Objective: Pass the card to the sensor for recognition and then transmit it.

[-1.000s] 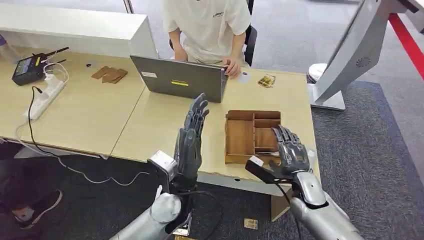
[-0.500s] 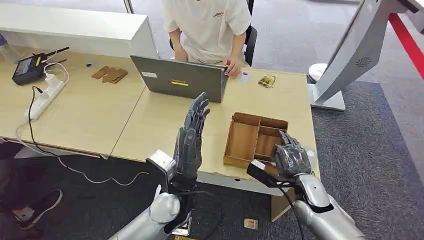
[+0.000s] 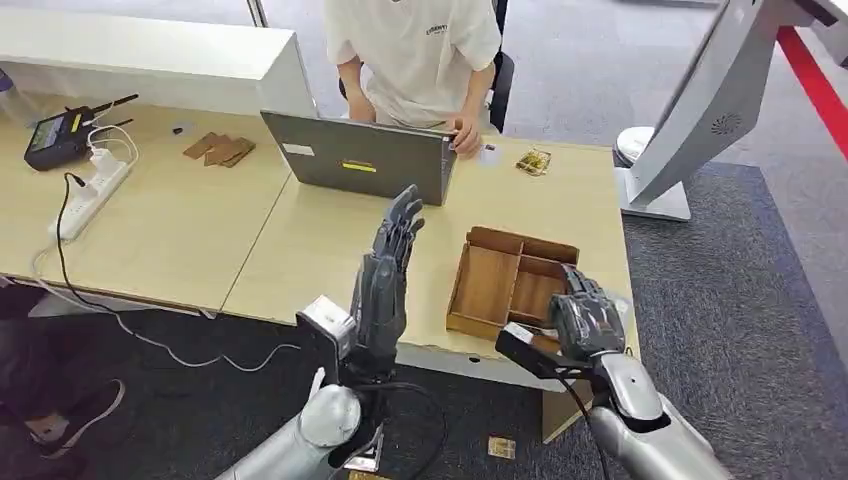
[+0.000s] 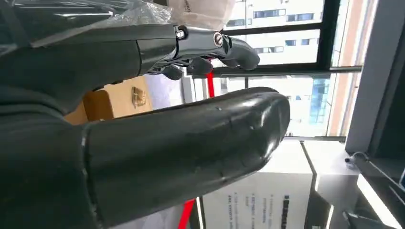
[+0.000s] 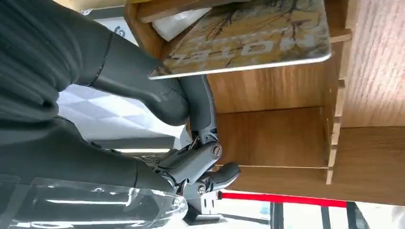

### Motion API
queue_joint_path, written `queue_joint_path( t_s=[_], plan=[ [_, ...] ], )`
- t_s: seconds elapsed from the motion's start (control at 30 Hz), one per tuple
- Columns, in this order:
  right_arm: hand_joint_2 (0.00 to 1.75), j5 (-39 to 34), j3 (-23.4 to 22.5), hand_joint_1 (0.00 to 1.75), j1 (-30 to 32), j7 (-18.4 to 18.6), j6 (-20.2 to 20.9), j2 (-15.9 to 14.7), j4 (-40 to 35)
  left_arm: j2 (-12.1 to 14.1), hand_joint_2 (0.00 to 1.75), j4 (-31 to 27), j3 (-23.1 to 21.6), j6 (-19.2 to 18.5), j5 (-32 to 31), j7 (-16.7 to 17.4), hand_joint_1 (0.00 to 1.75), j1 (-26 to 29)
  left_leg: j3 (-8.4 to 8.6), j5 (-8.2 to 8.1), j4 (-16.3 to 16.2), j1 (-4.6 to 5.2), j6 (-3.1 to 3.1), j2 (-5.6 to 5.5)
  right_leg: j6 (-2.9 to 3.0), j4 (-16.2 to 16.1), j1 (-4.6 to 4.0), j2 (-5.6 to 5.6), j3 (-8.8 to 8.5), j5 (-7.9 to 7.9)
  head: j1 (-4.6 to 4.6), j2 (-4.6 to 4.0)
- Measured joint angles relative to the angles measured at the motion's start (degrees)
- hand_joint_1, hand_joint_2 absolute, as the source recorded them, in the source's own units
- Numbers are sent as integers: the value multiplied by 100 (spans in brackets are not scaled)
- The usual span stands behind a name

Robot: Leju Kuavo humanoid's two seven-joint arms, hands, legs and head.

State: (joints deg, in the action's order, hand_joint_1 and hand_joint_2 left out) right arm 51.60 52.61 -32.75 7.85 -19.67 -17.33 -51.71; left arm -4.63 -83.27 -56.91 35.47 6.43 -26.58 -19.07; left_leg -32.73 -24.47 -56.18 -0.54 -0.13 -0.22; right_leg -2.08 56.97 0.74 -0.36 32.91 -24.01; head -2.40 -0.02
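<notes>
at the left of the desk (image 3: 180, 230) lie a power strip (image 3: 95, 190) and a small pile of wooden pieces (image 3: 220, 150); behind the laptop (image 3: 360, 158) sits a person (image 3: 415, 50). nearer, the left hand (image 3: 385, 280) stands upright over the desk's near edge, fingers straight and together, holding nothing. to its right the tray (image 3: 490, 285) sits askew near the desk edge, and the right hand (image 3: 585, 318) is curled over its near corner. the right wrist view shows the card (image 5: 248, 36) against the thumb (image 5: 138, 76) at the tray wall, tilted; i cannot tell whether it is truly pinched or just propped.

risks, as i judge them: a weak hold could drop the card back into the tray or onto the floor, where another card (image 3: 500, 447) already lies. fingers catching the wall could drag the tray off the edge. the sensor is not identifiable, so a blind swing could hit the laptop or the white stand (image 3: 700, 110).
</notes>
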Motion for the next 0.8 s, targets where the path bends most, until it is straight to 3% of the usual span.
queue_joint_path(
  t_s=[0.07, 0.1, 0.13, 0.37, 0.8],
  plan=[
    [175, 17, 0, 175, 24, 46, -2, -7, -24, 2, 0, -31, -42, 26, 17, 59, 0, -10, 0, 0, 0, 0, 0, 0, 0, 0, 0, 0, 0, 0, 0, 0],
    [175, 17, 0, 120, 36, 48, -4, -11, -42, 2, 0, -33, -61, 33, 46, 68, 0, -16, 0, 0, 0, 0, 0, 0, 0, 0, 0, 0, 0, 0, 2, 0],
    [175, 26, 0, 5, 46, 48, -6, -13, -50, 2, 0, -33, -75, 37, 72, 63, 0, -22, 0, 0, 0, 0, 0, 1, 0, 0, 0, 0, 0, 0, 0, 0],
    [175, 190, -24, 0, 96, 48, -196, -15, -66, 2, 0, -31, -247, 120, 348, -173, 0, -94, 2, 0, 0, 0, 0, 0, 1, 0, 0, 1, 0, 1, 0, 0],
    [175, 328, -190, 0, 92, 144, -470, -13, -68, 0, 0, 24, -308, -190, 160, -225, 0, -85, 12, 0, 0, 0, 0, 3, 0, 0, 0, 1, -13, 1, 2, 0]
  ],
)
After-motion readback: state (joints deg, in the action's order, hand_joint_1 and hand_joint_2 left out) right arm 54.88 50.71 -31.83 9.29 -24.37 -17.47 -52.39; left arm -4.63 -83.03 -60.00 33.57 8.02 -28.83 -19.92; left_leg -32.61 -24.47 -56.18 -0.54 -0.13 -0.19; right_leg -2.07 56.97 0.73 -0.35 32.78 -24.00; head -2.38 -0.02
